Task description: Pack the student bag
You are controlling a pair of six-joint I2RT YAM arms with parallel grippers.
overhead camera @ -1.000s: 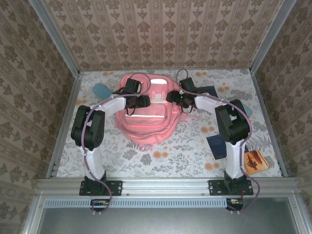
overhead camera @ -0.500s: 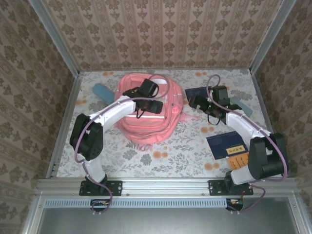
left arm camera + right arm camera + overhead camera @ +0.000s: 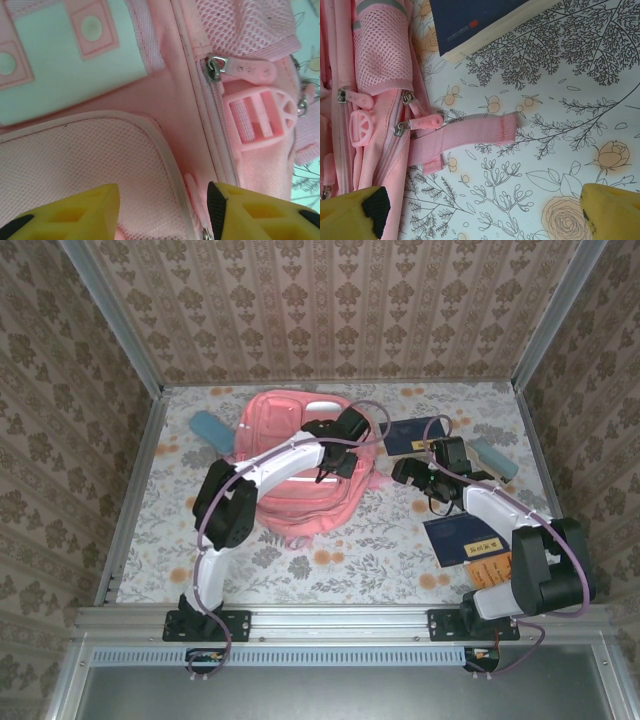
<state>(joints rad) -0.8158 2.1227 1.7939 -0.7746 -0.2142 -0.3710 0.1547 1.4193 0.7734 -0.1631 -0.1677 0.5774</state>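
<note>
The student bag [image 3: 300,502], a soft pink backpack, lies flat at the middle back of the table. My left gripper [image 3: 345,447] hovers over its right side. In the left wrist view the yellow fingers [image 3: 80,212] of my left gripper [image 3: 163,205] stand apart just above the bag's mesh pocket [image 3: 100,160]. A thin pink zip pull [image 3: 192,187] lies between them, ungripped. My right gripper [image 3: 410,472] [image 3: 482,210] is wide open over the tablecloth, right of the bag [image 3: 380,65], with a loose pink strap [image 3: 465,134] ahead of it.
A dark blue book [image 3: 415,435] [image 3: 485,20] lies just right of the bag. Another blue book [image 3: 460,537] and an orange one [image 3: 497,570] sit at the near right. Teal cases lie at the back left [image 3: 208,427] and far right [image 3: 495,458].
My left arm has swung rightward across the bag to its right edge and its jaws have narrowed. The right gripper has left the bag, moved right and nearer, and opened wide.
</note>
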